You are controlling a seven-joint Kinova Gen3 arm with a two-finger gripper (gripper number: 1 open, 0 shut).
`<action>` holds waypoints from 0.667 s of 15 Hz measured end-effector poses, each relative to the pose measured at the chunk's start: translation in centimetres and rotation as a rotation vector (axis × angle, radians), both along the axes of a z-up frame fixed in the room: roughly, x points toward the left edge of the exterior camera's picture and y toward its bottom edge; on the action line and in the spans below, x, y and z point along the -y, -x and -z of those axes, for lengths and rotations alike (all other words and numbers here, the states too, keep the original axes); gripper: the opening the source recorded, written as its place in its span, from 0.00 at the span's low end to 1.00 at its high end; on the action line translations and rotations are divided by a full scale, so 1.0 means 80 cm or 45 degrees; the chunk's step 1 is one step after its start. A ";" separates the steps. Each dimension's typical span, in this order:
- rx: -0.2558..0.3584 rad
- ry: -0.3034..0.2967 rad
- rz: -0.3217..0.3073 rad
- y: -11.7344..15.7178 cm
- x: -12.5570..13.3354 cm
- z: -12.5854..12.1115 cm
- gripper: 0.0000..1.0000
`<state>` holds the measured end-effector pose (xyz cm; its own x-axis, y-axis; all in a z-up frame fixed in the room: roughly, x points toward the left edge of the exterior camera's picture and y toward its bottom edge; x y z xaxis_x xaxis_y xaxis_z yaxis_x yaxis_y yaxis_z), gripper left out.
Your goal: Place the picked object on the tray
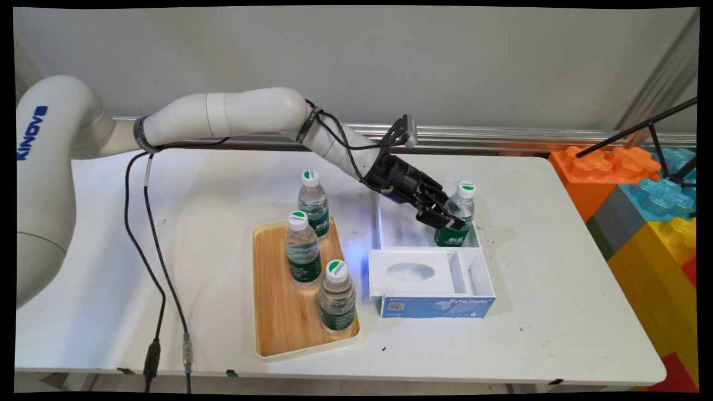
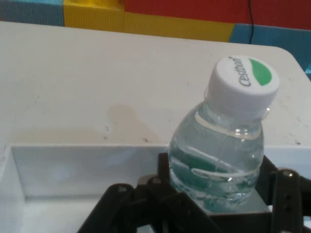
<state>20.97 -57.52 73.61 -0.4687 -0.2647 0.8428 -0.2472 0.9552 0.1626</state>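
A clear water bottle (image 1: pixel 458 214) with a white cap and green label stands in the near right corner of an open white box (image 1: pixel 390 228), the pincer (image 1: pixel 445 218) pinching its middle. Nearer lies a blue-sided box (image 1: pixel 431 281). Left, a wooden tray (image 1: pixel 281 312) carries three bottles (image 1: pixel 303 250). The worktop (image 1: pixel 557 289) is white; coloured blocks (image 1: pixel 640 211) stand right. The hand view shows the cap (image 2: pixel 243 80) lettering.

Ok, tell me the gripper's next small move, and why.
Probably a short straight lift. The gripper looks closed on the bottle, which sits in the far section of the white box, so the walls block any sideways move. Three more bottles stand on the wooden tray.
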 end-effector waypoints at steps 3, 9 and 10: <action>0.001 -0.001 -0.007 -0.001 0.001 0.000 0.00; -0.025 -0.007 -0.035 -0.008 -0.002 -0.023 0.00; -0.032 -0.007 -0.037 -0.009 -0.003 -0.030 0.00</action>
<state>21.71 -57.31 75.99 -0.4395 -0.2824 0.8527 -0.2710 0.9467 0.1739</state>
